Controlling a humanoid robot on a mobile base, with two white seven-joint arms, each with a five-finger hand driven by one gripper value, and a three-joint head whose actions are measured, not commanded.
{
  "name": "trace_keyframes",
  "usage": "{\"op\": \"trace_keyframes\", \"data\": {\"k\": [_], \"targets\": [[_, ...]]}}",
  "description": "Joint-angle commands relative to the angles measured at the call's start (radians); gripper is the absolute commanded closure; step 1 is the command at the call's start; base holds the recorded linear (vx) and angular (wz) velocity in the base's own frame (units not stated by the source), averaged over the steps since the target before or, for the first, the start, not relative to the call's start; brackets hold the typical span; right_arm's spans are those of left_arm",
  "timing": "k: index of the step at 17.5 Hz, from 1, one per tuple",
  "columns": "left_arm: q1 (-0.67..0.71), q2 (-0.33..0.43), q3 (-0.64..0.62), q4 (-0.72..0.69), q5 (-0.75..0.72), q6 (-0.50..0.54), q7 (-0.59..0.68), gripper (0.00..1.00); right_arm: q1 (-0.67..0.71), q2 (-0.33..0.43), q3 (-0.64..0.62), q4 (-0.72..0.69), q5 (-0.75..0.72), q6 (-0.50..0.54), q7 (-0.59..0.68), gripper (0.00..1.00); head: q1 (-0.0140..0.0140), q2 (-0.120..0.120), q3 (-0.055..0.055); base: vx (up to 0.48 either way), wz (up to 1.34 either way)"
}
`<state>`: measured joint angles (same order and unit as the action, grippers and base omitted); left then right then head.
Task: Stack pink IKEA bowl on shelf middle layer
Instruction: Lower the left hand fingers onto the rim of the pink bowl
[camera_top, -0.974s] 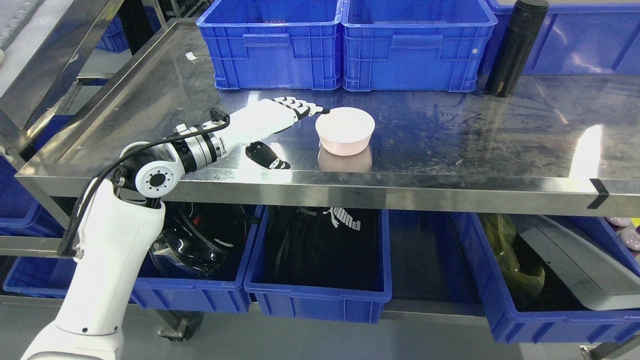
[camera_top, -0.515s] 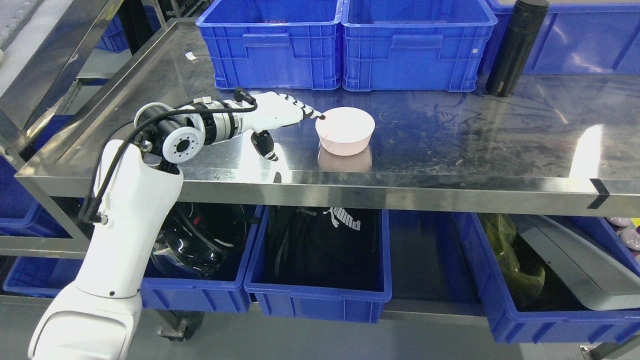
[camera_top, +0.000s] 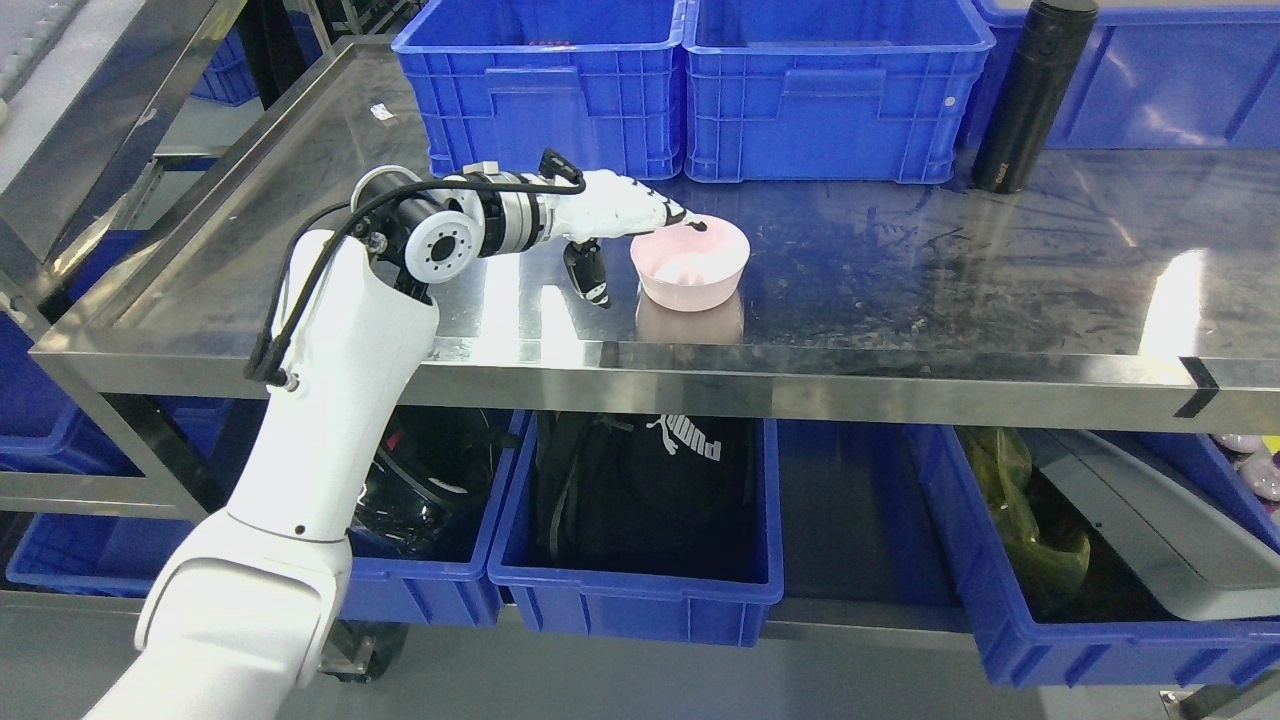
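Observation:
A pink bowl (camera_top: 700, 268) stands upright on the steel middle shelf (camera_top: 900, 290), about at the centre near the front edge. My left hand (camera_top: 640, 240) reaches in from the left. Its fingers (camera_top: 672, 213) stretch over the bowl's left rim, with the tips above the inside of the bowl. Its thumb (camera_top: 590, 278) hangs down outside the bowl's left wall, a small gap away. The hand is open around the rim and holds nothing. The right arm is out of view.
Two blue crates (camera_top: 545, 85) (camera_top: 830, 85) stand at the back of the shelf. A black bottle (camera_top: 1030, 95) stands at the back right. Blue bins (camera_top: 640, 520) with dark items sit on the layer below.
My left arm has swung forward and to the right. The fingers moved from touching the bowl's left rim to lying over it, and the thumb dropped beside the bowl's wall. The bowl has not moved.

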<state>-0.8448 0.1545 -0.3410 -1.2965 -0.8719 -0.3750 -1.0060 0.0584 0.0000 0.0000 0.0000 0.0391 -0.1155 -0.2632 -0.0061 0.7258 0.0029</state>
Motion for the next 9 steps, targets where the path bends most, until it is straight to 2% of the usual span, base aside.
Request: {"op": "trace_keyframes", "data": {"k": [1, 4, 9], "targets": [[-0.045, -0.122, -0.032, 0.244, -0.013, -0.018, 0.006, 0.07, 0.000, -0.017, 0.005, -0.017, 0.001, 0.000, 0.001, 0.00, 0.0000, 0.000, 0.000, 0.000, 0.00], [-0.063, -0.113, -0.039, 0.253, -0.024, -0.012, 0.004, 0.14, 0.000, -0.017, 0.005, -0.017, 0.001, 0.000, 0.001, 0.00, 0.0000, 0.000, 0.000, 0.000, 0.00], [-0.069, -0.113, -0.039, 0.272, -0.059, -0.007, 0.004, 0.16, 0.000, -0.017, 0.003, -0.017, 0.001, 0.000, 0.001, 0.00, 0.0000, 0.000, 0.000, 0.000, 0.00]]}}
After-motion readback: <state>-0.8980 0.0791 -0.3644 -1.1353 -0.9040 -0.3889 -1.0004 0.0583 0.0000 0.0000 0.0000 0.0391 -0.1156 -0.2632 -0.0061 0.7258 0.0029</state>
